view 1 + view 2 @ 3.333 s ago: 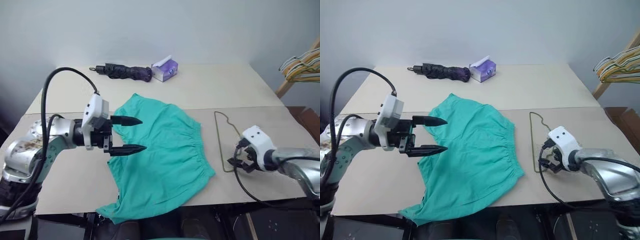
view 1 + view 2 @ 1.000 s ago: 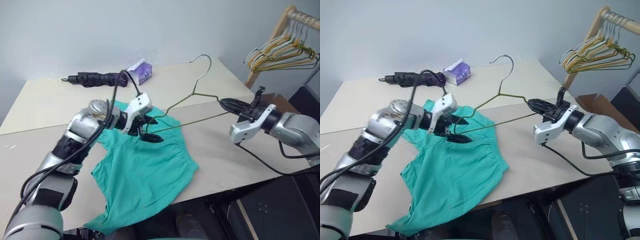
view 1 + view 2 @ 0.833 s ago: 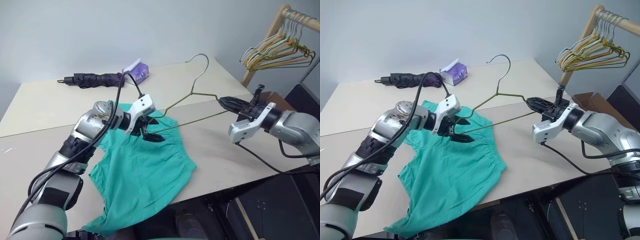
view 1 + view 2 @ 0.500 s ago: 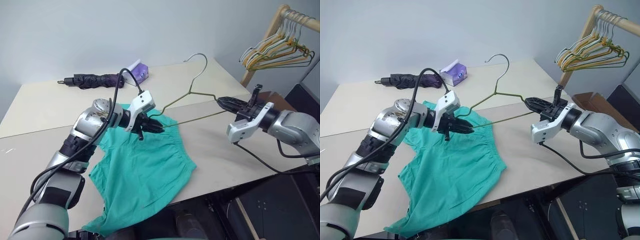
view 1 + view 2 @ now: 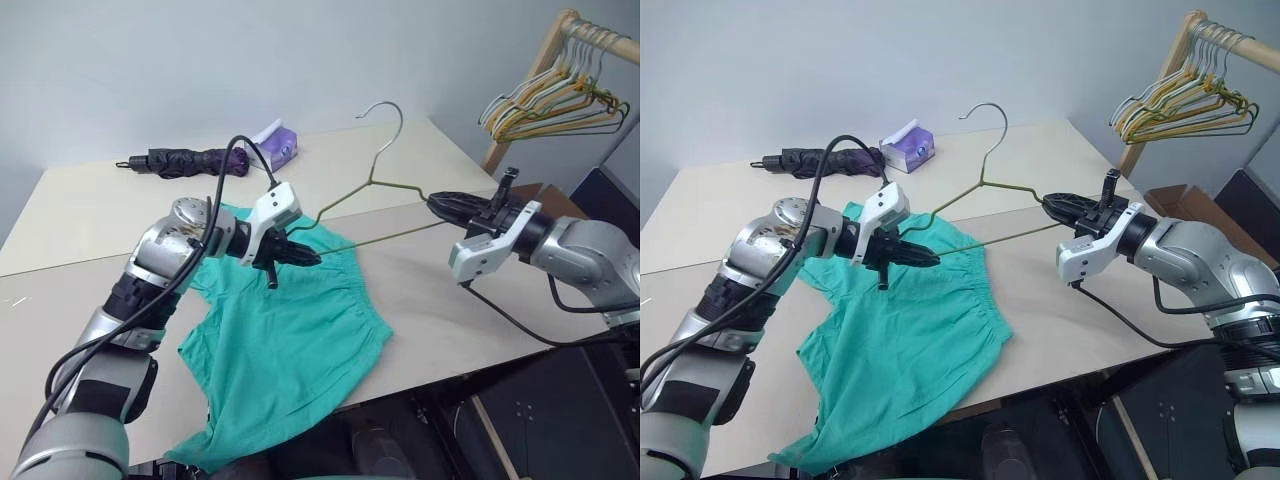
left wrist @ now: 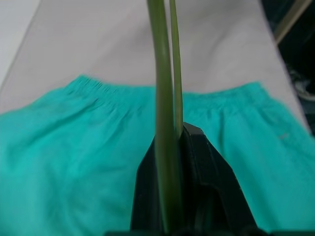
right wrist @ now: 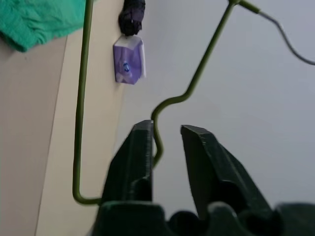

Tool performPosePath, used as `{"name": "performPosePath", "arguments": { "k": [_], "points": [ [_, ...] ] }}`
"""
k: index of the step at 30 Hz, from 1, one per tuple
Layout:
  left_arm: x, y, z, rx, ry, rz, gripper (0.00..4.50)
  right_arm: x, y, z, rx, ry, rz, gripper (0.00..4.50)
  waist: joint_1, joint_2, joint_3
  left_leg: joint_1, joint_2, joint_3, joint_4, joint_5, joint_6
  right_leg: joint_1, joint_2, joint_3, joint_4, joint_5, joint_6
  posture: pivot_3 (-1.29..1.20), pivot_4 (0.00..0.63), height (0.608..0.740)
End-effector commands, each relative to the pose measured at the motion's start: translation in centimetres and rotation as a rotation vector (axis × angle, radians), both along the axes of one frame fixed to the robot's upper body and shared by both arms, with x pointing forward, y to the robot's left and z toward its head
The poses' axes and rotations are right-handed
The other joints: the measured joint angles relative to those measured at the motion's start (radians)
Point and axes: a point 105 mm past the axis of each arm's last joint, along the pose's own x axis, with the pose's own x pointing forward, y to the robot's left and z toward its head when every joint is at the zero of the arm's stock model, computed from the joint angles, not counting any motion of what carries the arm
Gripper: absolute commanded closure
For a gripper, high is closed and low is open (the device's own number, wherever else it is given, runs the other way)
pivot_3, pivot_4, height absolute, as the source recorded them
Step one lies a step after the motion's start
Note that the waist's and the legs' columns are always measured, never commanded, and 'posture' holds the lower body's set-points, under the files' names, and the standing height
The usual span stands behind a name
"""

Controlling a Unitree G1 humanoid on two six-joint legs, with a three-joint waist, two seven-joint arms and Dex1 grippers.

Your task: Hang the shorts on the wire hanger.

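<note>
Table (image 5: 440,300) edge near, wire hanger (image 5: 375,180) aloft

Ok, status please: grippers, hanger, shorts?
Left gripper shut on hanger. Right gripper open around its other corner. Shorts flat on table, nothing blocking.

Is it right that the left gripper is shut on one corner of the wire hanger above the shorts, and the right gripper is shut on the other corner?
Not quite. The left gripper is shut on the wire hanger above the shorts, but the right wrist view shows the right gripper open, the wire against one finger.
</note>
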Motion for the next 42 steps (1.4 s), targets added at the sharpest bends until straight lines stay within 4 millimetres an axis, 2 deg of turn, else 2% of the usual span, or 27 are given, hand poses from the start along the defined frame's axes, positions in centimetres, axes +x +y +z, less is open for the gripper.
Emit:
{"name": "performPosePath", "arguments": {
  "k": [1, 6, 7, 9, 10, 12, 15, 19, 26, 29, 31, 40, 42],
  "points": [
    [0.6, 1.4, 1.3, 0.0, -0.113, 0.041, 4.5, -1.7, 0.7, 1.1, 0.058, 0.086, 0.086, 2.14, 0.003, 0.0, 0.0, 0.0, 0.0, 0.0, 0.0, 0.0, 0.0, 0.0, 0.0, 0.0, 0.0, 0.0, 0.0, -0.15, 0.02, 0.74],
    [-0.1, 3.5, 0.2, 0.124, -0.388, -0.063, 4.5, -3.3, 1.5, 1.4, 0.307, 0.491, 0.099, 0.36, 0.004, 0.0, 0.0, 0.0, 0.0, -0.001, 0.0, 0.0, 0.0, 0.001, 0.0, 0.0, 0.0, 0.0, 0.0, -0.13, 0.027, 0.74],
    [-0.3, 4.0, -0.4, 0.187, -0.427, -0.102, 4.5, -3.7, 1.4, 1.2, 0.328, 0.633, 0.072, 0.02, 0.008, 0.0, 0.0, 0.0, 0.0, -0.001, 0.001, 0.0, 0.0, 0.001, 0.0, 0.0, 0.001, 0.0, 0.0, -0.13, 0.026, 0.74],
    [-0.6, 4.6, -1.0, 0.235, -0.435, -0.149, 4.5, -4.7, 1.5, 0.6, 0.285, 0.814, 0.067, 0.02, 0.022, 0.0, 0.0, 0.0, -0.001, 0.0, 0.001, 0.0, 0.0, 0.001, -0.002, -0.001, 0.003, 0.0, 0.0, -0.13, 0.025, 0.74],
    [-0.9, 4.6, -1.1, 0.224, -0.423, -0.164, 4.5, -4.7, 1.8, 0.7, 0.318, 0.882, 0.052, 0.02, 0.031, 0.0, 0.0, 0.001, -0.001, 0.0, 0.001, 0.0, 0.0, 0.001, -0.002, -0.001, 0.004, 0.0, 0.0, -0.12, 0.023, 0.74],
    [-1.1, 4.4, -1.0, 0.201, -0.417, -0.181, 4.5, -4.2, 2.2, 0.5, 0.339, 0.943, 0.019, 0.02, 0.037, 0.0, -0.002, 0.002, -0.001, 0.0, 0.001, 0.0, 0.0, 0.001, -0.002, -0.001, 0.004, 0.0, 0.0, -0.12, 0.021, 0.74],
    [-1.4, 4.2, -1.0, 0.197, -0.42, -0.196, 4.5, -3.6, 2.7, -1.0, 0.26, 1.039, -0.053, 0.02, 0.045, -0.001, -0.002, 0.001, -0.001, 0.001, 0.002, 0.0, 0.0, 0.001, -0.002, -0.001, 0.004, 0.0, 0.001, -0.11, 0.019, 0.74],
    [-1.9, 3.8, -1.1, 0.185, -0.419, -0.223, 4.5, -1.5, 2.6, -3.2, 0.208, 1.126, -0.295, 0.02, 0.053, 0.0, -0.002, -0.002, -0.001, 0.001, 0.002, 0.0, 0.0, -0.003, -0.002, 0.0, 0.004, -0.001, 0.001, -0.1, 0.018, 0.74],
    [-2.5, 3.6, -1.3, 0.175, -0.421, -0.221, 4.5, -0.9, 4.4, -4.8, 0.17, 1.208, -0.333, 0.02, 0.077, 0.0, -0.002, -0.006, -0.001, 0.001, 0.004, 0.0, 0.0, -0.006, -0.002, -0.001, 0.005, -0.001, 0.002, -0.08, 0.016, 0.74],
    [-2.6, 3.8, -1.3, 0.178, -0.419, -0.219, 4.5, -0.9, 4.6, -5.0, 0.157, 1.212, -0.333, 0.64, 0.091, 0.0, -0.002, -0.006, -0.001, 0.001, 0.005, 0.0, 0.0, -0.006, -0.002, -0.001, 0.005, -0.001, 0.002, -0.08, 0.016, 0.74],
    [-2.6, 3.7, -1.3, 0.171, -0.417, -0.217, 4.5, -0.9, 4.8, -5.3, 0.145, 1.214, -0.333, 1.26, 0.094, 0.0, -0.002, -0.006, -0.001, 0.001, 0.005, 0.0, 0.0, -0.006, -0.002, -0.001, 0.006, -0.001, 0.002, -0.08, 0.015, 0.74],
    [-2.6, 3.5, -1.2, 0.169, -0.423, -0.234, 4.5, -1.2, 5.1, -5.5, 0.147, 1.214, -0.312, 4.47, 0.096, 0.0, -0.003, -0.006, -0.001, 0.001, 0.005, 0.0, 0.001, -0.006, -0.002, -0.001, 0.006, -0.001, 0.002, -0.08, 0.011, 0.74],
    [-2.7, 3.3, -1.1, 0.159, -0.425, -0.237, 4.5, -1.4, 5.0, -5.7, 0.15, 1.22, -0.312, 4.49, 0.096, 0.0, -0.003, -0.006, -0.001, 0.001, 0.005, 0.0, 0.001, -0.006, -0.002, -0.001, 0.006, -0.001, 0.002, -0.08, 0.011, 0.74]
  ]
}}
